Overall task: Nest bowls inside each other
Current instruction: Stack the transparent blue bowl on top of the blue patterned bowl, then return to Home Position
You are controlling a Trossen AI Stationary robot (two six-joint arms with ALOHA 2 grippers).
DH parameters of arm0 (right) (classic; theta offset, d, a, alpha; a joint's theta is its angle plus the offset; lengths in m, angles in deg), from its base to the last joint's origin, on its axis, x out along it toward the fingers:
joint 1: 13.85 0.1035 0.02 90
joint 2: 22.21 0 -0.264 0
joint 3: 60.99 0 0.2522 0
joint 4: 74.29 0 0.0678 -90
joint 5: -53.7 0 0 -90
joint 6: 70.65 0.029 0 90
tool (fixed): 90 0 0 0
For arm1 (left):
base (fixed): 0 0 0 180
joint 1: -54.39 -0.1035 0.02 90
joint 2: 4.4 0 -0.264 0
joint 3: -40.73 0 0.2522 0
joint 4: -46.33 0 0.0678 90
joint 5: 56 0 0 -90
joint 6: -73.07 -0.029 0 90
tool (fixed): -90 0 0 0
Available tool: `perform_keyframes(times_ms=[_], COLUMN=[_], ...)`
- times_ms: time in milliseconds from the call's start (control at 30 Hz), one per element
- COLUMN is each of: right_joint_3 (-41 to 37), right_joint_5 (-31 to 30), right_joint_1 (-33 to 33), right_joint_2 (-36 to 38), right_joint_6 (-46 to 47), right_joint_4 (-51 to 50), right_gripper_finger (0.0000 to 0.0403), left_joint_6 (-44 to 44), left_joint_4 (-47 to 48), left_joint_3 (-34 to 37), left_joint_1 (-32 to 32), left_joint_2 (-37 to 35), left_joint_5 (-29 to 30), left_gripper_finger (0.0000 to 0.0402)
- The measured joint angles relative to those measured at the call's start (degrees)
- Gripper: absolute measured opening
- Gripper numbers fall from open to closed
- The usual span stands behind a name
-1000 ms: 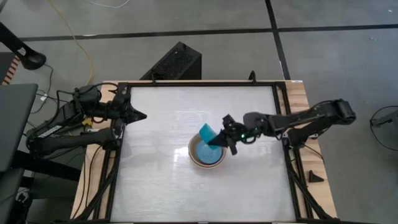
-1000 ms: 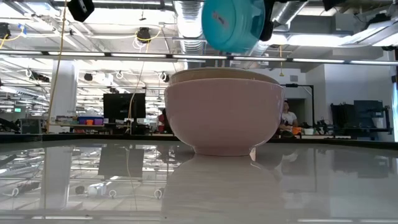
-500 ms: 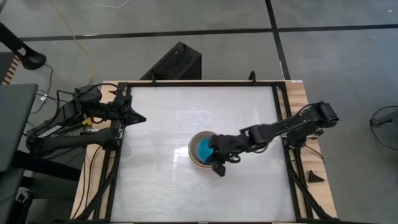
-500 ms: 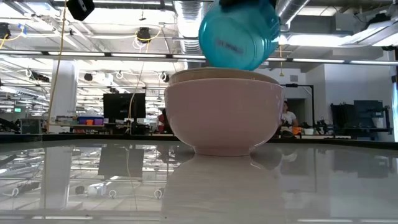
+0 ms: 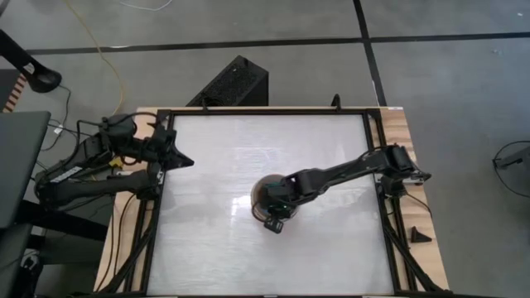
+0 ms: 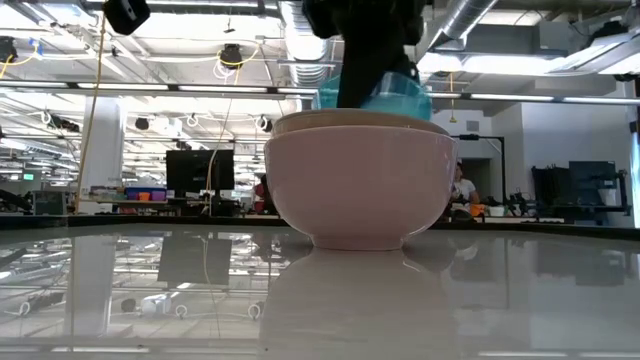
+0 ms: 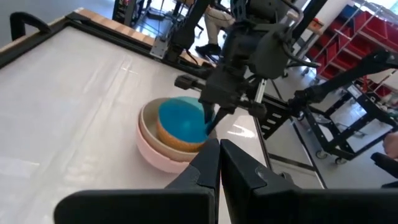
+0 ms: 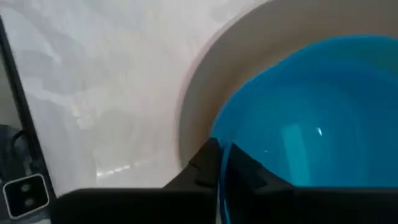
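Observation:
A large pale pink bowl (image 6: 355, 195) stands on its base at the middle of the table, with a grey-beige bowl (image 6: 350, 122) nested in it. A teal bowl (image 7: 180, 118) lies mouth up inside the beige one, its rim sticking out above the stack (image 6: 400, 98). My right gripper (image 5: 272, 204) reaches over the stack from the table's right and is shut on the teal bowl. My left gripper (image 7: 219, 165) is shut and holds nothing; it waits at the table's left edge (image 5: 178, 157), pointing at the stack. My right gripper holds the teal bowl by its rim (image 8: 225, 163), one finger inside the bowl and one outside between the teal and beige walls. The fingers come from above, slanting down from the table's right. The bowl sits mouth up with its lower part inside the beige bowl (image 8: 249, 62).
The white table top (image 5: 215, 240) lies bare around the stack, inside a dark frame (image 5: 381, 199). A black box (image 5: 236, 83) stands beyond the far edge. People and workshop racks show in the room behind.
My right gripper has gone toward the table's left and near edges and down over the stack, tipping from almost level to steeply downward. The teal bowl, first held on edge above the stack, has turned mouth up and sunk into the beige bowl.

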Motion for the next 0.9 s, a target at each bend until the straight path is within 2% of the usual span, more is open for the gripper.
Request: perform_keyframes(times_ms=[200,367,467,600,733,900], right_joint_3=[1.1,1.1,1.1,-0.2,-4.4,-16.7], right_joint_5=[0.4,0.5,-0.8,-5.3,-8.8,-16.9], right_joint_1=[-0.9,-0.9,-0.5,-0.2,-0.2,1.0], right_joint_2=[-1.5,0.1,1.9,4.4,9.0,21.7], right_joint_6=[0.7,1.8,2.0,2.3,2.4,4.2], right_joint_4=[-0.6,1.9,4.0,7.8,11.6,22.1], right_gripper_finger=[0.0135,0.0227,0.0258,0.0243,0.0179,0.0099], left_joint_6=[0.1,0.1,0.0,-0.5,-2.1,-4.2], left_joint_4=[0.6,1.6,1.7,1.7,1.3,1.3], left_joint_3=[0.0,0.0,0.0,0.0,0.0,0.0], left_joint_1=[1.8,3.4,3.9,4.0,4.0,4.0], left_joint_2=[0.0,0.0,0.0,0.0,-0.3,-4.0], left_joint_5=[0.0,0.2,0.5,0.5,0.6,3.4], left_gripper_finger=[0.0000,0.0000,0.0000,0.0000,0.0000,0.0000])
